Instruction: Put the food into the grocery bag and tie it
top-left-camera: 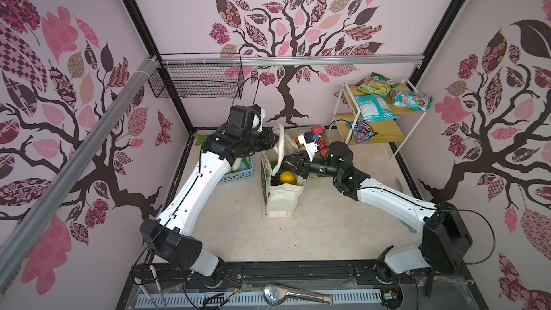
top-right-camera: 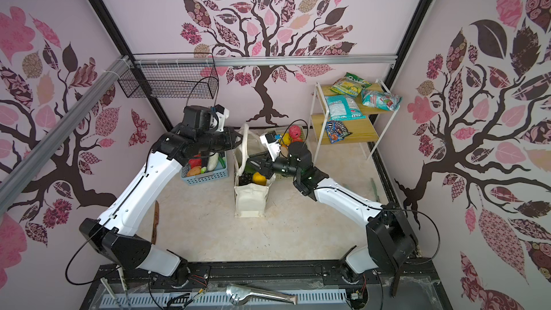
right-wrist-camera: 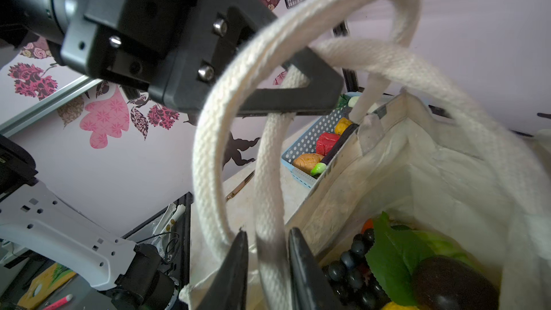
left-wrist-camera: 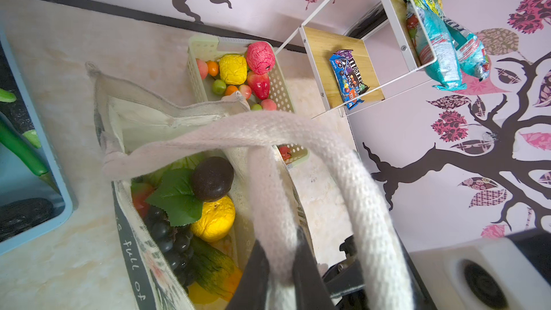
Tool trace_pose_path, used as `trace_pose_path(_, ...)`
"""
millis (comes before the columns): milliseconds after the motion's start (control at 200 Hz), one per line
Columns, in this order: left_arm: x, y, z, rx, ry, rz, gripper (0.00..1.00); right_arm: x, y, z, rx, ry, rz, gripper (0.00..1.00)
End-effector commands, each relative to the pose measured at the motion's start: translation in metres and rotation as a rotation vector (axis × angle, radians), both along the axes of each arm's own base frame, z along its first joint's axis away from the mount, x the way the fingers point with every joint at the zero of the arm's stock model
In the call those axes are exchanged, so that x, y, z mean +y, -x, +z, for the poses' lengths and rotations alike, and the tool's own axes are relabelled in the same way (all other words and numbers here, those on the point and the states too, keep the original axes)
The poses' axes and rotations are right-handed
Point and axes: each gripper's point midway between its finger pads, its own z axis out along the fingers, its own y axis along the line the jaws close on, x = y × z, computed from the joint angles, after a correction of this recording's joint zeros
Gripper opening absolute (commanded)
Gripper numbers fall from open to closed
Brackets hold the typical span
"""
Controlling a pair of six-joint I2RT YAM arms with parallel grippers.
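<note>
**Grocery bag.** The grocery bag (top-left-camera: 281,201) stands upright on the table (top-left-camera: 328,228), near the middle in both top views (top-right-camera: 250,201), with its mouth open. In the left wrist view the dark side panel shows the words "full of". A blue basket (top-right-camera: 205,178) sits on the bag's left. A beige basket (left-wrist-camera: 199,76) sits just beside its far right corner.

**Food.** The food (left-wrist-camera: 213,219) lies inside the bag. It includes a yellow fruit with a dark round fruit (left-wrist-camera: 212,178) resting against it. Beside them are a bunch of dark grapes (left-wrist-camera: 167,234) under a green leaf and a green striped vegetable (left-wrist-camera: 211,266). More toy fruit sits in the beige basket, and toy vegetables sit in the blue basket.

**Left gripper.** The left gripper (left-wrist-camera: 278,237) is above the far end of the bag. Its jaws are drawn in on a strap handle (left-wrist-camera: 268,192), and the webbing is pinched between the two dark fingers. The two straps cross just above the bag's mouth.

**Right gripper.** The right gripper (right-wrist-camera: 268,231) reaches over the bag's mouth from the right. Its jaws stand partly apart, one on each side of a strap that runs down between them. A narrow gap shows on either side of the webbing, and no squeeze on it is evident.

**Surroundings.** A shelf (top-left-camera: 378,132) with snack packets (top-left-camera: 374,107) stands at the right rear, well apart from the bag.
</note>
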Motion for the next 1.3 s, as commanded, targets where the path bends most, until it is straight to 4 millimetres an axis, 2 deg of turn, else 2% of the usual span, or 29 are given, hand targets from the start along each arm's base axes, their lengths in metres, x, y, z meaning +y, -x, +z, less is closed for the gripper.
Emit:
trace_pose_path(0, -0.001, 0.003, 0.002, -0.005, 0.014, -0.012, 0.12, -0.014, 0.014, 0.041, -0.077, 0.005, -0.004, 0.39)
trace_pose_path(130, -0.001, 0.004, 0.004, -0.007, 0.016, -0.015, 0.12, -0.034, 0.008, 0.05, -0.082, 0.02, -0.043, 0.45)
trace_pose_path(260, -0.002, 0.006, 0.006, -0.003, 0.016, -0.026, 0.13, -0.048, -0.02, 0.036, -0.058, 0.089, -0.118, 0.43)
trace_pose_path(410, -0.004, 0.011, 0.01, -0.004, 0.012, -0.054, 0.13, -0.04, -0.038, 0.012, -0.105, 0.193, -0.094, 0.43)
trace_pose_path(515, -0.006, 0.014, 0.011, -0.008, 0.016, -0.08, 0.13, -0.031, -0.043, -0.004, -0.161, 0.246, -0.035, 0.45)
trace_pose_path(625, -0.009, 0.015, 0.009, 0.0, 0.012, -0.104, 0.13, -0.019, -0.034, -0.012, -0.201, 0.257, 0.084, 0.46)
trace_pose_path(935, -0.021, 0.019, 0.019, -0.013, 0.056, -0.181, 0.14, -0.003, -0.013, -0.032, -0.265, 0.246, 0.325, 0.51)
trace_pose_path(1135, -0.027, 0.019, 0.022, -0.009, 0.068, -0.211, 0.14, 0.004, 0.007, -0.024, -0.326, 0.14, 0.473, 0.56)
trace_pose_path(1295, -0.033, 0.015, 0.027, -0.009, 0.091, -0.234, 0.14, 0.004, 0.023, -0.008, -0.359, 0.038, 0.554, 0.6)
